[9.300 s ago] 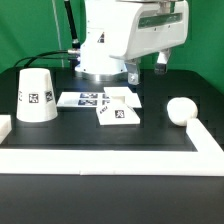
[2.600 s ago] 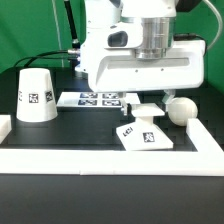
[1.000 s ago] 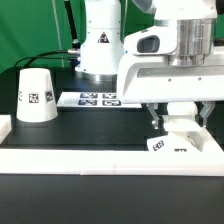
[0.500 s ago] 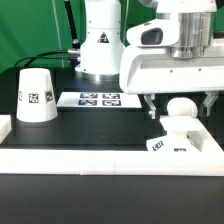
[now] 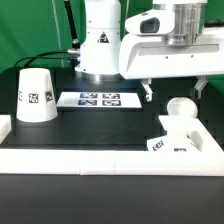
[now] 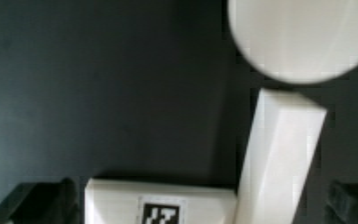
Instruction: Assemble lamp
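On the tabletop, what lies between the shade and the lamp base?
The exterior view shows the marker board lying along most of the stretch between the shade and the base. The rest is bare black table.

The shade point(image 5: 35, 95), bulb point(image 5: 181, 108) and base point(image 5: 173, 130) are seen in smooth matt white plastic; the bench point(image 5: 90, 125) is covered in matt black.

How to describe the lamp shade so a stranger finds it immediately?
Start at the black table. At the exterior view's left, beside the marker board, stands a white cone-shaped shade. Only it is tall and tapered; the white ball bulb is round.
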You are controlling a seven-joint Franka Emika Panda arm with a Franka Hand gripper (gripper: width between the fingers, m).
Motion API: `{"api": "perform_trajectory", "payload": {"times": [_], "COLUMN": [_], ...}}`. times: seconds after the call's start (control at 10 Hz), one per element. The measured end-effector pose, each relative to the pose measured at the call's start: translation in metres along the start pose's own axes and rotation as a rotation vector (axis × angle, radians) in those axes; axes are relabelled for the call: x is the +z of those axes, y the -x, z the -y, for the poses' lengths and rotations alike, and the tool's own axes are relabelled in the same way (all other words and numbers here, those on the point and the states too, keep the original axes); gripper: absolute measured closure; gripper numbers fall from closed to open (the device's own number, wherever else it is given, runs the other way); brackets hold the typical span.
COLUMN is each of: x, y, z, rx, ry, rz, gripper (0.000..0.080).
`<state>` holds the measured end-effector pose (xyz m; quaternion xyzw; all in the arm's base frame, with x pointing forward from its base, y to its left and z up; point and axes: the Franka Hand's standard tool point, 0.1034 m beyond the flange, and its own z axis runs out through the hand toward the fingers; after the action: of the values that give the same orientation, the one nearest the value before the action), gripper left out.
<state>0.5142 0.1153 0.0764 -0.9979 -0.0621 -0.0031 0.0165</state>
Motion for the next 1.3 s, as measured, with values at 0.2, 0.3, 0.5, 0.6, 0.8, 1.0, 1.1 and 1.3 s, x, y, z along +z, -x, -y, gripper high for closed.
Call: {"api": "perform_trajectory", "payload": {"times": [0.2,0.3,0.5,0.6,0.8,1.0,1.1,1.3], "x": [-0.002,0.0,0.003,0.003,0.003,0.003,0.007,0.008], "y": [0.012,0.014,0.018,0.017,0.018,0.019,0.024,0.028], "z": [0.017,0.025,0.034,0.034,0.034,0.034,0.036,0.037], "rx": [-0.017,-0.018,-0.027,-0.028,-0.028,-0.028,-0.03,-0.04], "ry": [-0.004,-0.007,-0.008,-0.008,-0.007,-0.006,-0.006,0.0], "rz": [0.001,-0.002,-0.005,-0.005,0.0,0.013,0.023,0.183], "gripper": [0.0101,0.0101,0.0101,0.0101,0.0101,0.0101,0.0101,0.0101]}}
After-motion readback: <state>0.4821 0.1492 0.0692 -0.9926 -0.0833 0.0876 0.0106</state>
